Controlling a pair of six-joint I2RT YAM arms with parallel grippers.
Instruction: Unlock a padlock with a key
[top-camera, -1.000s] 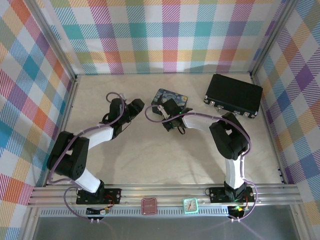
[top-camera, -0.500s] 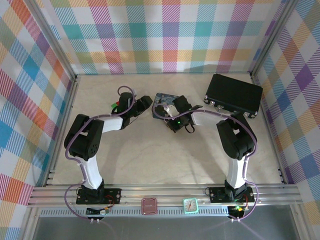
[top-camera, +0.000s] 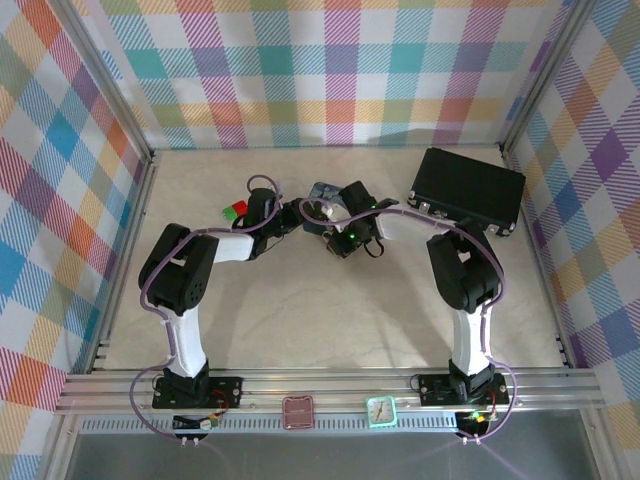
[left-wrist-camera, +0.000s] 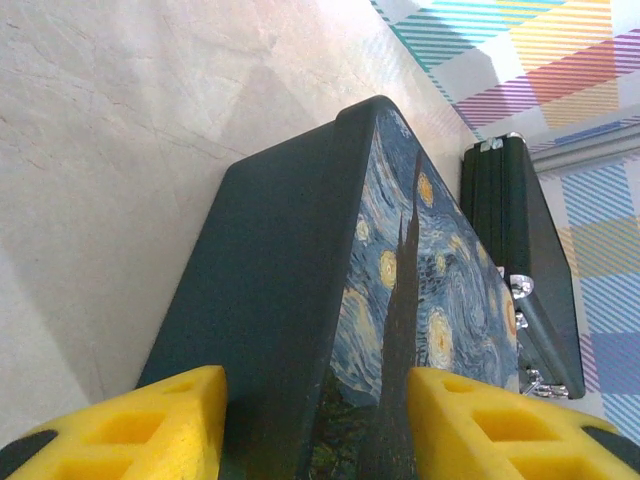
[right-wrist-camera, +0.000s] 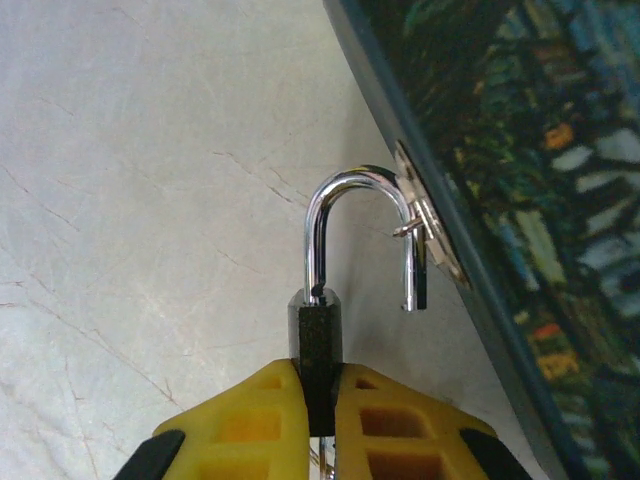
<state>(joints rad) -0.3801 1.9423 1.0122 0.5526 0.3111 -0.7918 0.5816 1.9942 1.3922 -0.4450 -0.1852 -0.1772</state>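
The small black padlock (right-wrist-camera: 320, 345) is clamped by its body in my right gripper (right-wrist-camera: 322, 400), which is shut on it. Its chrome shackle (right-wrist-camera: 355, 190) stands open, and the free leg still passes through the metal hasp loop (right-wrist-camera: 418, 222) on the edge of the blue starry-night tin (right-wrist-camera: 520, 170). The key is hidden. My left gripper (left-wrist-camera: 318, 425) is open, one yellow finger (left-wrist-camera: 130, 425) by the tin's dark side and the other finger (left-wrist-camera: 490, 420) over its painted lid (left-wrist-camera: 400, 280). From above, both grippers meet at the tin (top-camera: 325, 190), left gripper (top-camera: 288, 213) on its left, right gripper (top-camera: 340, 218) on its near side.
The black briefcase (top-camera: 467, 190) lies at the back right, just beyond the tin, its latches (left-wrist-camera: 520, 290) facing it. A small red and green piece (top-camera: 235, 210) sits left of my left wrist. Bare marble table (top-camera: 330, 310) stretches toward the bases. Plaid walls close three sides.
My left arm has swung right and down until its fingers straddle the tin's left end. My right gripper has barely shifted with the padlock, staying at the tin.
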